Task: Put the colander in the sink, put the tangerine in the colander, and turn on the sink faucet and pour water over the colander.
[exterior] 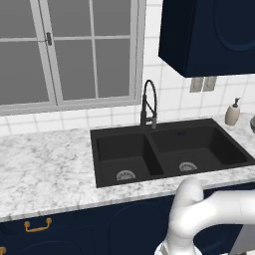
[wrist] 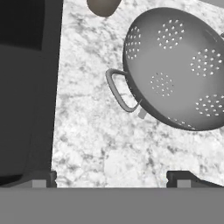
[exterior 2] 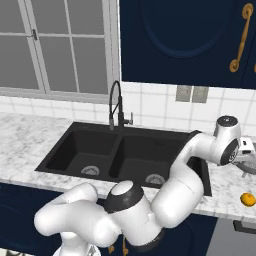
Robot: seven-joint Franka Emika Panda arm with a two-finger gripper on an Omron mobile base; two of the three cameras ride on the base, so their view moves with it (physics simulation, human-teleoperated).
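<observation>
While the gripper (wrist: 111, 177) hangs wide open over the counter (wrist: 100, 144), the colander (wrist: 175, 70) sits beside the sink (wrist: 22, 87), soap bottle (wrist: 103, 6) close by.

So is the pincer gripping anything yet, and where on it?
Nothing is held. The pincer is open above the counter, with the colander and its loop handle lying free ahead of the fingertips.

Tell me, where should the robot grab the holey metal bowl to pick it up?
Probably by the rim beside the loop handle of the colander, coming down from above. The bowl sits upright on the counter, too wide to pinch whole, and the open gripper hovers above, near that side.
</observation>
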